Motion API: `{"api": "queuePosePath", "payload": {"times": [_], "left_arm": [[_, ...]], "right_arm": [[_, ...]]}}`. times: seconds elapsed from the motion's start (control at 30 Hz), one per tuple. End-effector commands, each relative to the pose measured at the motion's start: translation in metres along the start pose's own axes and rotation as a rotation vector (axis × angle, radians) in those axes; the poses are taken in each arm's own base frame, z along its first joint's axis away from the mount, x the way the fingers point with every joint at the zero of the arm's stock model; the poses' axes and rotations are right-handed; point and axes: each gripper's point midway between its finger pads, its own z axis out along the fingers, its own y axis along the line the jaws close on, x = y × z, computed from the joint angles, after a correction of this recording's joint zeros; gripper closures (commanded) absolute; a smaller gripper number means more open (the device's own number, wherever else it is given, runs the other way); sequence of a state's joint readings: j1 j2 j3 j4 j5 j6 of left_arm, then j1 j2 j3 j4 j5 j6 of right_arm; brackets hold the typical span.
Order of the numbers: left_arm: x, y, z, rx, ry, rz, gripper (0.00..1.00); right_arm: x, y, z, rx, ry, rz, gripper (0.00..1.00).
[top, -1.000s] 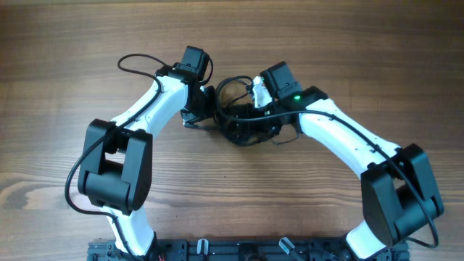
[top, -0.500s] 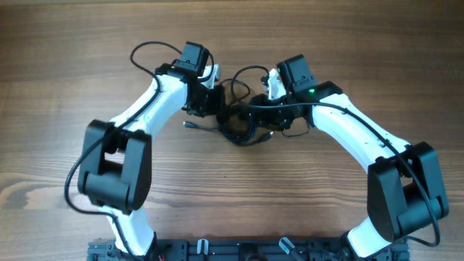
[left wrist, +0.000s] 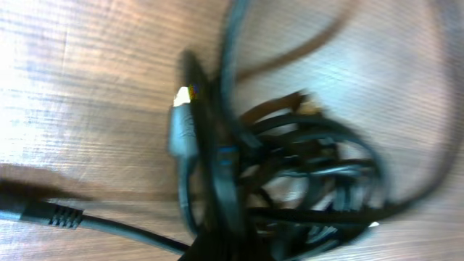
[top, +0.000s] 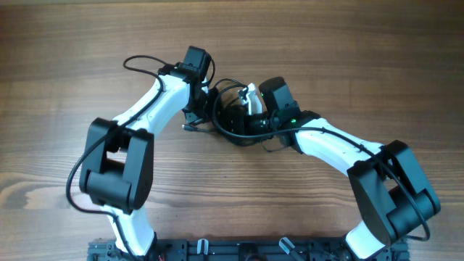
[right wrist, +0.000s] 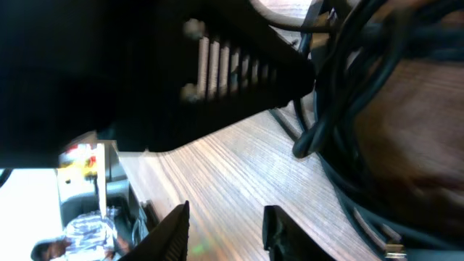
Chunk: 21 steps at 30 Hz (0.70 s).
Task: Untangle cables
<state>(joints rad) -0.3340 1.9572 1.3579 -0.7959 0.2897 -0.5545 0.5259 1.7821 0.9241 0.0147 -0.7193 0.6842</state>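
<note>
The cables [top: 238, 132] lie as one knotted black clump on the wooden table [top: 348, 51], between my two grippers. The left wrist view shows the clump [left wrist: 304, 174] blurred, with a gold-tipped plug [left wrist: 181, 119] at its left side. My left gripper [top: 205, 110] is at the clump's left edge and is shut; a thick black strand [left wrist: 217, 174] runs down into its jaws. My right gripper [right wrist: 228, 233] is open over bare wood, and cable strands [right wrist: 341, 116] hang just to its right. From overhead it [top: 243, 114] sits on top of the clump.
A loose plug end [top: 188, 127] sticks out left of the clump. The left arm's own thick wire [top: 141, 61] loops up at the back. In the right wrist view the left gripper's black ribbed body [right wrist: 217, 72] fills the top, very close. Both arm bases stand at the front edge.
My right gripper has swung left and forward onto the clump and its jaws have narrowed. The left gripper opened briefly and shut again, shifting slightly. The clump has moved a little.
</note>
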Motion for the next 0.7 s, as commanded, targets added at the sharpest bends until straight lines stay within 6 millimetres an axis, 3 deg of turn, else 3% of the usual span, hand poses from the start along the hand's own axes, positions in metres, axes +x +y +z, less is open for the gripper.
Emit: {"api": "queuePosePath", "payload": {"times": [0.0, 0.1, 0.23, 0.3, 0.37, 0.5, 0.53, 0.6, 0.67], "left_arm": [[-0.011, -0.03, -0.037, 0.112, -0.109, 0.14, 0.96], [-0.003, -0.032, -0.021, 0.128, -0.057, 0.309, 0.96], [0.001, -0.021, 0.012, 0.109, 0.02, 0.316, 0.96], [0.002, -0.019, 0.018, 0.104, 0.033, 0.314, 0.96], [0.001, -0.018, 0.019, 0.099, 0.028, 0.313, 0.96], [0.0, -0.015, 0.027, 0.094, 0.036, 0.31, 0.96], [0.001, -0.013, 0.031, 0.09, 0.045, 0.306, 0.96], [0.002, -0.011, 0.035, 0.086, 0.055, 0.302, 0.96], [0.002, -0.011, 0.035, 0.086, 0.054, 0.303, 0.96]], "right_arm": [[-0.009, -0.023, 0.002, 0.115, -0.07, 0.11, 0.65], [-0.006, -0.035, 0.002, 0.164, -0.068, 0.119, 0.65], [-0.004, -0.042, 0.015, 0.138, -0.043, 0.115, 0.67], [0.0, -0.055, 0.028, 0.13, -0.022, 0.131, 0.76], [-0.001, -0.055, 0.03, 0.12, -0.026, 0.124, 0.85], [-0.005, -0.054, 0.03, 0.115, -0.037, 0.113, 0.96], [-0.006, -0.055, 0.03, 0.123, -0.043, 0.112, 0.96], [-0.009, -0.059, 0.029, 0.146, -0.063, 0.112, 0.8], [-0.013, -0.065, 0.028, 0.177, -0.094, 0.135, 0.79]]}}
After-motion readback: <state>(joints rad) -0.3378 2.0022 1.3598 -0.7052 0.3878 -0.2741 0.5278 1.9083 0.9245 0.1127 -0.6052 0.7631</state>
